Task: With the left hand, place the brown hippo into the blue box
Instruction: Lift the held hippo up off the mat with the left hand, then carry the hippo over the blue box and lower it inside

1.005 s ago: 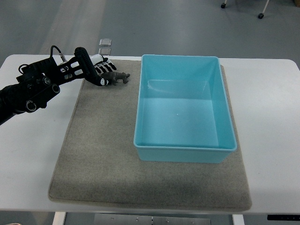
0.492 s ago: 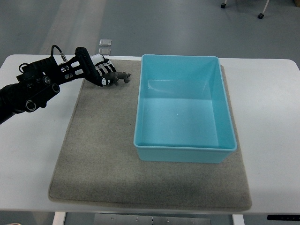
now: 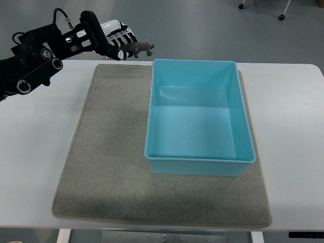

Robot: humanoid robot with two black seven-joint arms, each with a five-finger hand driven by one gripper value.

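My left hand [image 3: 120, 44] is raised high above the table's far edge, its fingers shut on the small brown hippo [image 3: 137, 49]. The hippo sticks out to the right of the fingers, clear of the mat. The blue box [image 3: 199, 116] sits empty on the grey mat [image 3: 106, 152], its far-left corner lying just right of and below the held hippo. The black left arm comes in from the upper left edge. No right hand shows.
The white table [image 3: 35, 147] carries the mat and box. Beyond the table lies grey floor, with chair castors [image 3: 281, 16] at the top right.
The left hand has closed on the hippo and lifted it off the mat, moving up and slightly right toward the box's far-left corner.
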